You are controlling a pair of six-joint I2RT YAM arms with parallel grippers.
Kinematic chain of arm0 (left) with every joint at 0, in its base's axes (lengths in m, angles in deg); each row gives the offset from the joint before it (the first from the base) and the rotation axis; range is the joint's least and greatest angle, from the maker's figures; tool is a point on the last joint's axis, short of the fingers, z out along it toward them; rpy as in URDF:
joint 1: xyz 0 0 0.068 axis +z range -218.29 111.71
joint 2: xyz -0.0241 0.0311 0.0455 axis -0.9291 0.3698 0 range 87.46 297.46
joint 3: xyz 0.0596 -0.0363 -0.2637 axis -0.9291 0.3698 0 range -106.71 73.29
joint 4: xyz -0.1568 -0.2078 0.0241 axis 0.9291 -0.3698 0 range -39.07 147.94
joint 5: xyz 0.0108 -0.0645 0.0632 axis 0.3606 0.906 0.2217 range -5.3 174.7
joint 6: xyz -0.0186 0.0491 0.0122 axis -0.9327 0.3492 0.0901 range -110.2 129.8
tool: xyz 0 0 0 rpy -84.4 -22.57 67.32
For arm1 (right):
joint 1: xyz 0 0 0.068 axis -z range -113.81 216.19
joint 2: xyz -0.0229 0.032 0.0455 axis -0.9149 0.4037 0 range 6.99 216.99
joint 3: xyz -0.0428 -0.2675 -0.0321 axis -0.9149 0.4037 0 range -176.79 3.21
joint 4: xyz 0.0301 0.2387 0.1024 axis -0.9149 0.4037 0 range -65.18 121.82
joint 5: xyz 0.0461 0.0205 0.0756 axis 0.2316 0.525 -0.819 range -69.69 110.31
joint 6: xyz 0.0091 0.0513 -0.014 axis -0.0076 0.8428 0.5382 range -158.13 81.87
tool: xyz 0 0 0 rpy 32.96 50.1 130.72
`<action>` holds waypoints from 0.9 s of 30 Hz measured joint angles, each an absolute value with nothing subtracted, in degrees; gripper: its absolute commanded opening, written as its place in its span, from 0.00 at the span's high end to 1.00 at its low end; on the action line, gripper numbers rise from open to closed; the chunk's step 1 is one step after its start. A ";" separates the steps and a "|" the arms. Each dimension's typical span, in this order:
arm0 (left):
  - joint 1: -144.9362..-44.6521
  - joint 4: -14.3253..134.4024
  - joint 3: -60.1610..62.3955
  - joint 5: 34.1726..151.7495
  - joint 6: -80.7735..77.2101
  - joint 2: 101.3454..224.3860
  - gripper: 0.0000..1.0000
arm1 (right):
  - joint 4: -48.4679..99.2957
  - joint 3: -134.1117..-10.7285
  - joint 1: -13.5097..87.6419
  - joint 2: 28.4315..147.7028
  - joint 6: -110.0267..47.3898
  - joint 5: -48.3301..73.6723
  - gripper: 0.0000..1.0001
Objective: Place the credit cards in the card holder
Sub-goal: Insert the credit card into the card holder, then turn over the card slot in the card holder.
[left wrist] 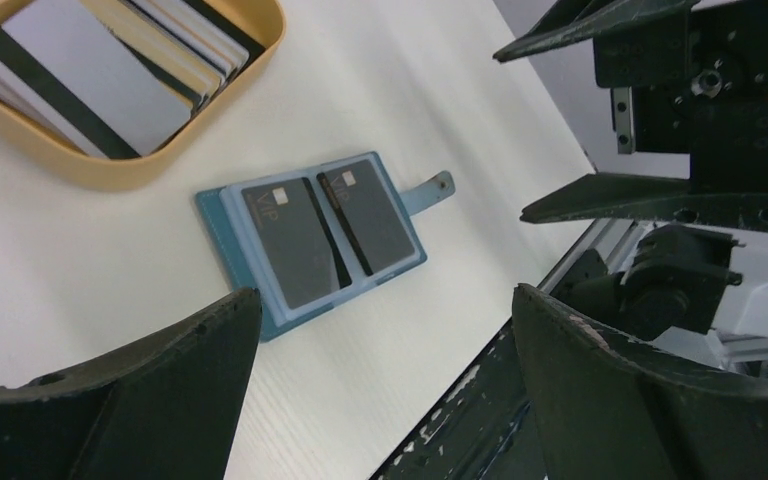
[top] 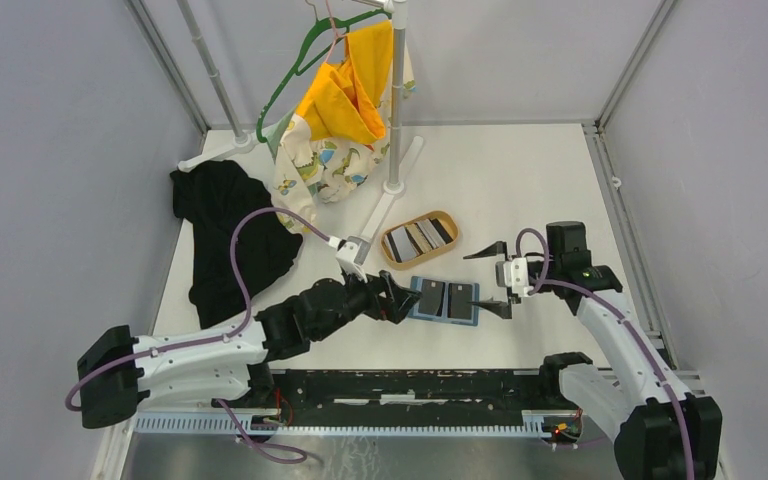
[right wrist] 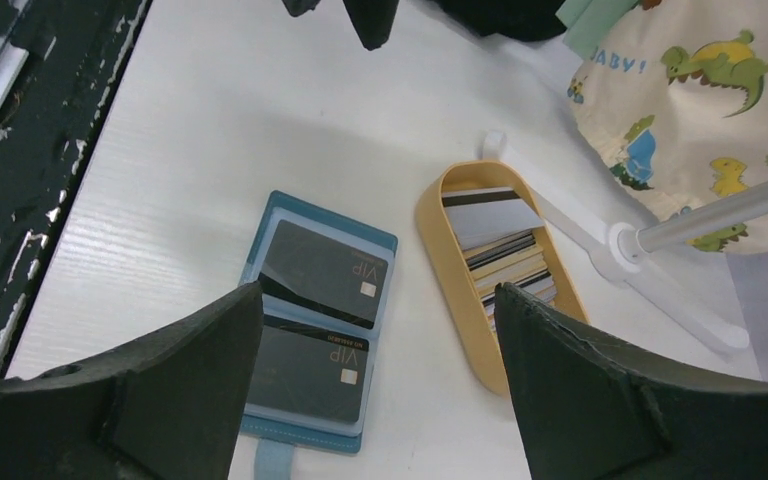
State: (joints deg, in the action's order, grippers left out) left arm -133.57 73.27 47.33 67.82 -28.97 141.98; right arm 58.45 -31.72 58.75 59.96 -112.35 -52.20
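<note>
card holder open, 2 VIP cards, lettering legible only from wrists

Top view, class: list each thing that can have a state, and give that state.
Card holder: open, flat, tab out.
VIP cards: two, in holder.
Loose cards: stacked in tray.
Left gripper: open, empty.
Right gripper: open, empty.
Yellow garment: hanging on rack.
Black cloth: crumpled on table.

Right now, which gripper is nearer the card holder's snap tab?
Right. The right gripper, open, sits at the card holder's tab end, close to the snap tab; the left gripper, also open, is at the opposite edge.
</note>
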 measured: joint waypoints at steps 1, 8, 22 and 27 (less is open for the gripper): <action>-133.55 74.64 48.69 68.21 -28.99 142.18 0.00 | 57.42 -31.31 58.20 60.02 -111.65 -50.91 0.14; -132.22 83.21 52.95 69.28 -32.05 148.52 0.12 | 47.91 -27.57 51.98 62.38 -103.52 -40.57 0.45; -127.25 86.97 51.09 73.54 -38.34 162.44 0.55 | 42.34 -27.59 44.02 74.64 -95.13 -26.74 0.82; -127.25 86.78 50.22 72.80 -38.49 163.69 0.57 | 40.44 -27.66 42.29 77.31 -91.85 -23.76 0.88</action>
